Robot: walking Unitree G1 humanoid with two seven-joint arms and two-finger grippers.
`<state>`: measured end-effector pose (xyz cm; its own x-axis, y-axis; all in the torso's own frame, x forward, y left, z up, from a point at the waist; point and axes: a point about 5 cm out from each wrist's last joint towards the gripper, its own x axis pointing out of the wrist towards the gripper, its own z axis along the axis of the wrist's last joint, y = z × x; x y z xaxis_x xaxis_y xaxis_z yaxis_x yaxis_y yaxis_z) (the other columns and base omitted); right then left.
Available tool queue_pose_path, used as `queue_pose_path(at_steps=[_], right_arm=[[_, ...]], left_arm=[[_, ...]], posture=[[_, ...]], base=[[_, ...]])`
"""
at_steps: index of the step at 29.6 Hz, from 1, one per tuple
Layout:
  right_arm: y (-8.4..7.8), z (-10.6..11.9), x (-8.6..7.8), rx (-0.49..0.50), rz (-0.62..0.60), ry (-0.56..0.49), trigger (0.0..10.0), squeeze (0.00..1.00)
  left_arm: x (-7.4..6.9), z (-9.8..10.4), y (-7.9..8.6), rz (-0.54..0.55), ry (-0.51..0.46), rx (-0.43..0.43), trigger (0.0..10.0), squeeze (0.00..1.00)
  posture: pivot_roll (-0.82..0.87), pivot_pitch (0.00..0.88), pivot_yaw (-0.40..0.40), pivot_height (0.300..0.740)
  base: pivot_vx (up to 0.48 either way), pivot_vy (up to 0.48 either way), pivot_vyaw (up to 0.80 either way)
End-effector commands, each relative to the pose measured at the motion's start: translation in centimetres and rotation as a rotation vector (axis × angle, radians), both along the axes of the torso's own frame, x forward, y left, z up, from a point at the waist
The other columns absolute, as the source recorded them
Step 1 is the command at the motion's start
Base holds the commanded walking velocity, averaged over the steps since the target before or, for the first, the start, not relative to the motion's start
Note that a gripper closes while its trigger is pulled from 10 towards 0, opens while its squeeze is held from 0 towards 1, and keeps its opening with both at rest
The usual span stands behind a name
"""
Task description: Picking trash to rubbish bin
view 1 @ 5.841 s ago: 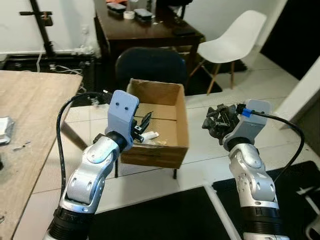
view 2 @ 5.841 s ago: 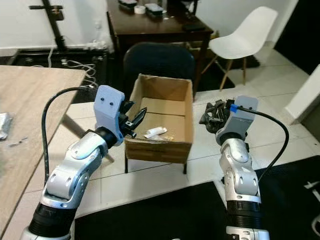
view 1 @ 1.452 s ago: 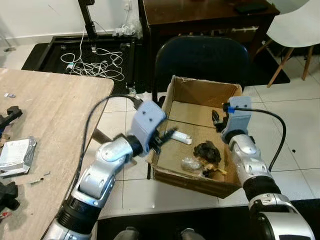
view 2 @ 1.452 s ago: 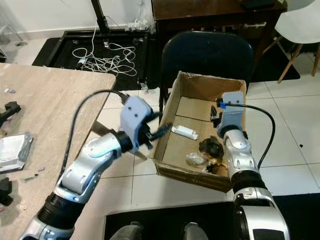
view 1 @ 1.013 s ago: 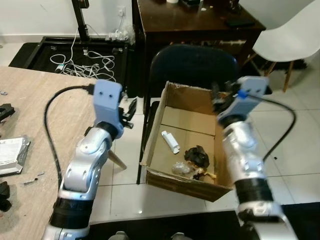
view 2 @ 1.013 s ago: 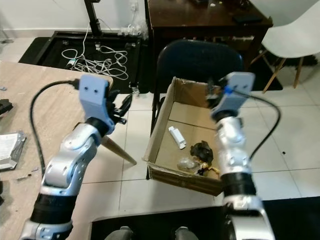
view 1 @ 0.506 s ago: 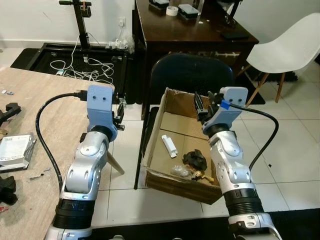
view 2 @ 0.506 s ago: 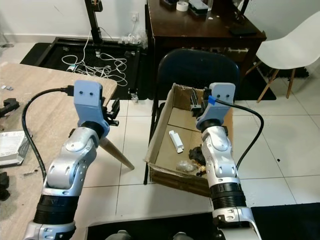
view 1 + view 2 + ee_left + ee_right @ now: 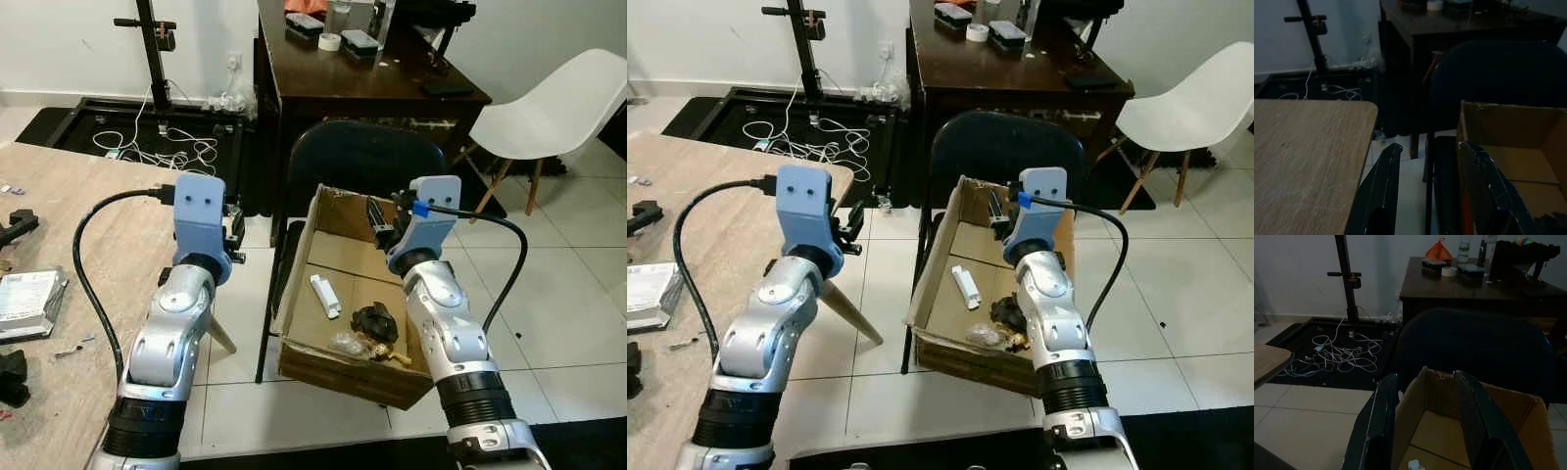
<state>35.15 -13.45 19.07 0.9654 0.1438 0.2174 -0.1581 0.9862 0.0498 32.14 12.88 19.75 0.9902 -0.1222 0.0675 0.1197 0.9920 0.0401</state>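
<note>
White trash piece [image 9: 325, 296] lies flat in cardboard box [image 9: 306, 250], running front-to-back.

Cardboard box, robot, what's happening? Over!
Both grippers open, empty: left gripper beside the box, right gripper above it. Cardboard box holds black trash and white piece. Nothing in the way.

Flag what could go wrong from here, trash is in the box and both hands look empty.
1. The cardboard box sits tilted on the dark chair, overhanging its front; a nudge from the right hand raised over its far end might tip it off.
2. More trash lies on the wooden table on the robot's left; turning there, the left hand could catch the table corner beside it.
</note>
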Motion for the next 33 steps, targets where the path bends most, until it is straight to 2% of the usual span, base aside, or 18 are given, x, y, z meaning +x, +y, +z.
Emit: queue_pose_path(at_steps=[1,16,31,33], right_arm=[[-0.08,-0.10,-0.11,0.013,0.001,0.013,10.0,0.00],[0.05,-0.32,-0.31,0.014,0.007,0.037,10.0,0.00],[0.07,-0.65,-0.80,0.017,0.008,0.070,10.0,0.00],[0.06,-0.66,-0.86,0.018,0.008,0.072,10.0,0.00]], left_arm=[[-0.21,-0.14,-0.59,-0.029,0.006,0.005,10.0,0.00],[-0.36,-0.03,-0.62,-0.047,0.008,0.009,10.0,0.00],[-0.69,-0.38,-1.11,-0.081,0.043,0.013,10.0,0.00],[-0.75,-0.37,-1.23,-0.097,0.045,0.023,10.0,0.00]], posture=[[0.12,0.046,-0.069,0.740],[0.12,0.076,-0.071,0.740],[0.11,0.115,-0.067,0.740],[0.11,0.123,-0.070,0.740]], base=[[0.000,0.000,0.00],[0.000,0.000,0.00],[0.000,-0.392,0.00],[0.000,0.000,0.00]])
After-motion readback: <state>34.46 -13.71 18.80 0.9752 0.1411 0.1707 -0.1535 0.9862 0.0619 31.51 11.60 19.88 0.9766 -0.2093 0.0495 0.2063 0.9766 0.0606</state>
